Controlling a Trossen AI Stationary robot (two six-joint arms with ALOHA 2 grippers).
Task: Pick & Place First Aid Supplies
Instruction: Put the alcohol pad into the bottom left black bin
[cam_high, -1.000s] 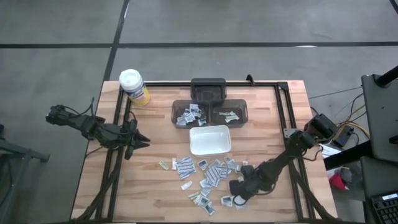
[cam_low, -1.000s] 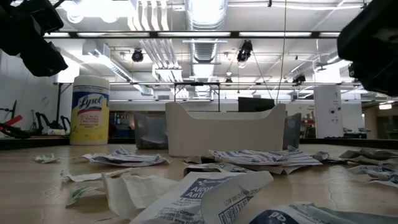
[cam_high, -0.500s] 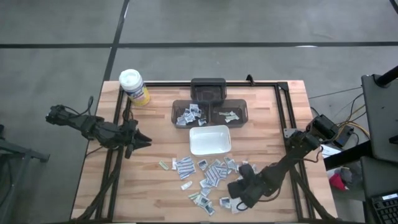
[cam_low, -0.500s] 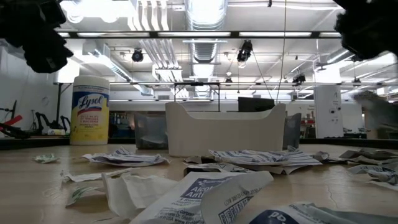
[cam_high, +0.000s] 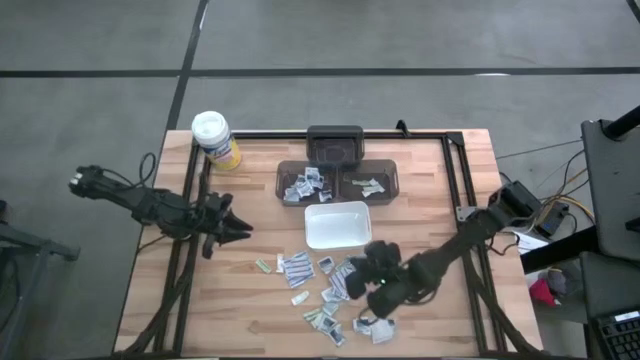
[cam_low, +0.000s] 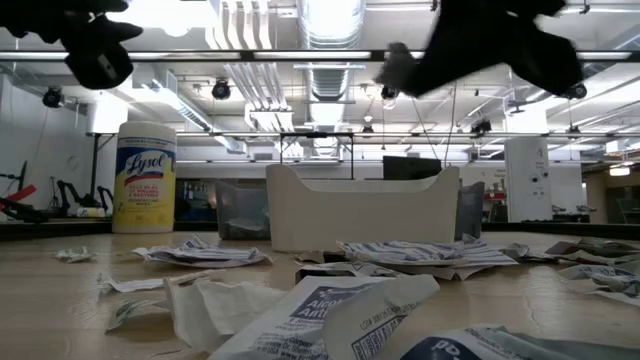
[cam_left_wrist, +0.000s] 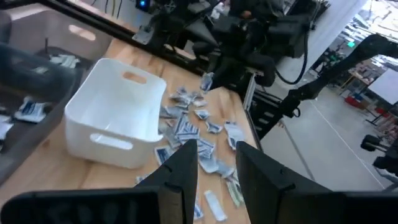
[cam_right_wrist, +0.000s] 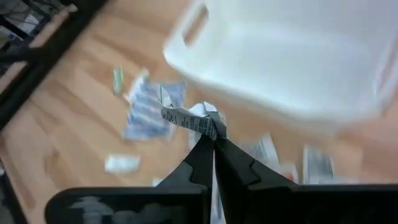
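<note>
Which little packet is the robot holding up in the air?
The crumpled white packet pinched between the right gripper's shut fingertips. All the other packets lie flat on the table or sit in the dark bins.

The right tool (cam_right_wrist: 212, 138) is held closed, pinching a packet (cam_right_wrist: 189, 118), its arm stretched inward. The left tool (cam_high: 240, 227) is kept parted, its arm waiting at the side.

A yellow canister (cam_high: 213, 139) (white-lidded) stands at the table's (cam_high: 240, 310) far left corner, well apart from the white tray (cam_high: 337, 225).
</note>
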